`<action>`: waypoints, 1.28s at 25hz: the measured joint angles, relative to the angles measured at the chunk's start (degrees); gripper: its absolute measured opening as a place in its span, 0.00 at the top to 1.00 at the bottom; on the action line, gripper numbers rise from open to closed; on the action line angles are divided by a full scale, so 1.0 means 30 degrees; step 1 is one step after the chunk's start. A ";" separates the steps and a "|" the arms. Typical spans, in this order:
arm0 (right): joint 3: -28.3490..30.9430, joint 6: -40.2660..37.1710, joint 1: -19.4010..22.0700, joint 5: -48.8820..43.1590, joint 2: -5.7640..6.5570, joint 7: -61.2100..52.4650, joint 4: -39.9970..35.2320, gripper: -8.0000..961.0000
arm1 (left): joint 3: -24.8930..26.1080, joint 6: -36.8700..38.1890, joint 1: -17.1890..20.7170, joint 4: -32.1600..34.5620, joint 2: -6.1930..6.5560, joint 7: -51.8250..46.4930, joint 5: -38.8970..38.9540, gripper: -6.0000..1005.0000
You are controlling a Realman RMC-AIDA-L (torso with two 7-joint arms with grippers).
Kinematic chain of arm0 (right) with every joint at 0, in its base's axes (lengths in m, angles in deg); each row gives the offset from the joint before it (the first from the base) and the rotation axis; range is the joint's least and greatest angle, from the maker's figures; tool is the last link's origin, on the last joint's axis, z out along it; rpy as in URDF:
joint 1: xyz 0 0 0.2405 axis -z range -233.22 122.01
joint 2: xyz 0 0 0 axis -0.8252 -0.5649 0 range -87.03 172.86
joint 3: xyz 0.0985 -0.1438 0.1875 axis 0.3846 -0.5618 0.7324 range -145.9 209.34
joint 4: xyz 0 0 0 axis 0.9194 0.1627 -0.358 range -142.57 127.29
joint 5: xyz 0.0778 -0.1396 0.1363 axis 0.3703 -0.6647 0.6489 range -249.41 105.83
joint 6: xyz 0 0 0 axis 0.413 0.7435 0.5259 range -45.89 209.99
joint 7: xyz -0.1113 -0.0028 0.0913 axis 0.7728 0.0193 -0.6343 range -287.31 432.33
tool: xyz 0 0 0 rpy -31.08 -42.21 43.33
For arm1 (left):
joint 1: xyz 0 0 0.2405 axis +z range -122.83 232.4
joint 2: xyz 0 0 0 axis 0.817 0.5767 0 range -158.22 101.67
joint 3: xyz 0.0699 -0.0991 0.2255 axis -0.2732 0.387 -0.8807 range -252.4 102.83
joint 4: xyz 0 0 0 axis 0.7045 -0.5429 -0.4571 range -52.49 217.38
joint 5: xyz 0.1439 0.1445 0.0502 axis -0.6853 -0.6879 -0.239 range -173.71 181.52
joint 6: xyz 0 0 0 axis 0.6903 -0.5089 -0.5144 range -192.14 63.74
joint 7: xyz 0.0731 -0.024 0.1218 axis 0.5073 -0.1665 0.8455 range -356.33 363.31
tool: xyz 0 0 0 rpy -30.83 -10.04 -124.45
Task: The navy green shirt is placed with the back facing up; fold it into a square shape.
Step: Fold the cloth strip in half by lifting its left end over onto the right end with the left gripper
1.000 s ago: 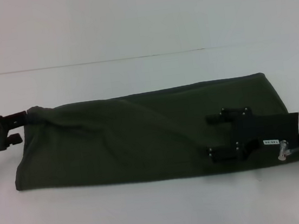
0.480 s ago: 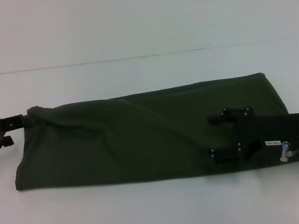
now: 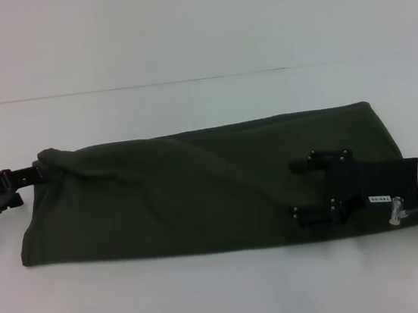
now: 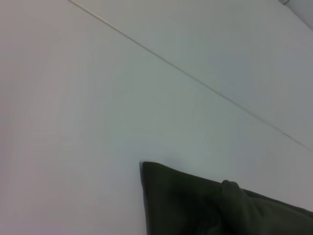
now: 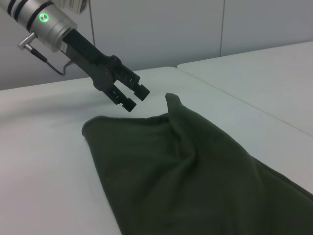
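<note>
The navy green shirt (image 3: 183, 190) lies on the white table as a long folded strip running left to right. Its far left corner (image 5: 171, 102) stands up in a small peak, also seen in the left wrist view (image 4: 230, 188). My left gripper (image 3: 23, 185) hovers just off that corner; the right wrist view shows this left gripper (image 5: 137, 99) open with nothing between its fingers. Over the strip's right part, my right gripper (image 3: 298, 190) is open, its fingers (image 3: 305, 165) spread above the cloth.
The white table (image 3: 226, 299) extends in front of and behind the shirt. A thin seam line (image 3: 147, 85) crosses the table behind it. A second table surface (image 5: 264, 68) adjoins at that seam.
The left gripper has sunk slightly beside the shirt's left corner. The right gripper and the shirt have hardly moved.
</note>
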 joint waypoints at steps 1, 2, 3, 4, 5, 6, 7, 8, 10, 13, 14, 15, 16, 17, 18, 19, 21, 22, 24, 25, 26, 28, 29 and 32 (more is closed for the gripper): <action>0.0001 0.0002 -0.0001 0.0000 -0.0002 -0.0001 0.0000 0.08 | -0.0077 -0.0102 -0.0002 -0.0001 -0.0003 0.0003 -0.0003 0.13; 0.0001 0.0012 0.0000 0.0000 -0.0004 -0.0001 0.0001 0.08 | -0.0173 -0.0205 -0.0003 -0.0001 -0.0004 0.0010 -0.0006 0.13; 0.0001 0.0026 -0.0001 0.0000 -0.0005 -0.0002 0.0001 0.08 | -0.0324 -0.0374 -0.0004 -0.0001 -0.0006 0.0017 -0.0008 0.13; 0.0001 0.0044 -0.0001 0.0001 -0.0005 -0.0001 0.0000 0.08 | -0.0453 -0.0531 -0.0003 -0.0001 -0.0024 0.0020 -0.0010 0.13; 0.0002 0.0066 0.0000 0.0001 -0.0005 -0.0001 0.0001 0.08 | -0.0616 -0.0708 0.0005 -0.0001 -0.0063 0.0020 -0.0012 0.13; 0.0002 0.0066 0.0000 0.0001 -0.0005 -0.0001 0.0001 0.08 | -0.0688 -0.0816 0.0017 -0.0001 -0.0097 0.0020 -0.0012 0.13; 0.0001 0.0071 -0.0001 0.0001 -0.0005 -0.0001 0.0001 0.08 | -0.0800 -0.0980 0.0049 -0.0001 -0.0170 0.0020 -0.0014 0.13; 0.0001 0.0080 -0.0001 0.0002 -0.0005 -0.0001 0.0001 0.08 | -0.0863 -0.1085 0.0058 -0.0001 -0.0217 0.0020 -0.0015 0.13; 0.0000 0.0149 -0.0001 0.0001 -0.0005 -0.0001 0.0000 0.08 | -0.0935 -0.1220 0.0055 -0.0001 -0.0287 0.0020 -0.0015 0.13; 0.0001 0.0239 -0.0002 0.0002 -0.0009 -0.0002 0.0000 0.08 | -0.0950 -0.1276 0.0028 -0.0005 -0.0356 0.0050 -0.0015 0.13; -0.0005 0.0271 0.0000 0.0001 -0.0015 -0.0001 0.0000 0.08 | -0.0952 -0.1309 0.0020 -0.0013 -0.0388 0.0091 -0.0015 0.13; -0.0013 0.0307 -0.0002 0.0000 -0.0022 -0.0002 0.0001 0.08 | -0.0955 -0.1377 0.0013 -0.0019 -0.0421 0.0135 -0.0015 0.13; -0.0028 0.0316 -0.0006 0.0001 -0.0031 -0.0002 0.0001 0.08 | -0.0955 -0.1459 0.0009 -0.0022 -0.0458 0.0179 -0.0015 0.13; -0.0039 0.0321 -0.0014 0.0001 -0.0035 -0.0004 0.0001 0.08 | -0.0956 -0.1586 0.0007 -0.0024 -0.0516 0.0237 -0.0015 0.13; -0.0046 0.0324 -0.0019 0.0002 -0.0035 -0.0006 0.0000 0.08 | -0.0956 -0.1586 0.0007 -0.0024 -0.0516 0.0237 -0.0015 0.13; -0.0048 0.0328 -0.0020 0.0000 -0.0035 -0.0011 0.0001 0.08 | -0.0958 -0.1732 0.0003 -0.0029 -0.0634 0.0324 -0.0014 0.13; -0.0055 0.0331 -0.0025 0.0001 -0.0035 -0.0020 0.0001 0.08 | -0.0957 -0.1780 0.0001 -0.0030 -0.0697 0.0386 -0.0014 0.13; -0.0056 0.0333 -0.0026 0.0001 -0.0035 -0.0022 0.0001 0.08 | -0.0958 -0.1831 -0.0002 -0.0030 -0.0738 0.0432 -0.0014 0.13; -0.0059 0.0333 -0.0030 0.0001 -0.0035 -0.0031 0.0001 0.08 | -0.0957 -0.1930 -0.0004 -0.0030 -0.0780 0.0461 -0.0013 0.13; -0.0060 0.0333 -0.0030 0.0001 -0.0034 -0.0039 0.0001 0.08 | -0.0957 -0.1971 -0.0003 -0.0030 -0.0806 0.0469 -0.0013 0.13; -0.0061 0.0333 -0.0031 0.0000 -0.0034 -0.0047 0.0001 0.08 | -0.0957 -0.1998 -0.0004 -0.0030 -0.0827 0.0473 -0.0013 0.13; -0.0061 0.0341 -0.0031 0.0001 -0.0035 -0.0054 0.0001 0.08 | -0.0957 -0.2072 -0.0004 -0.0030 -0.0885 0.0479 -0.0013 0.13; -0.0061 0.0348 -0.0031 0.0001 -0.0034 -0.0055 0.0001 0.08 | -0.0956 -0.2099 -0.0004 -0.0030 -0.0905 0.0482 -0.0013 0.13; -0.0061 0.0359 -0.0031 0.0002 -0.0034 -0.0060 0.0001 0.08 | -0.0955 -0.2204 -0.0005 -0.0029 -0.0979 0.0558 -0.0012 0.13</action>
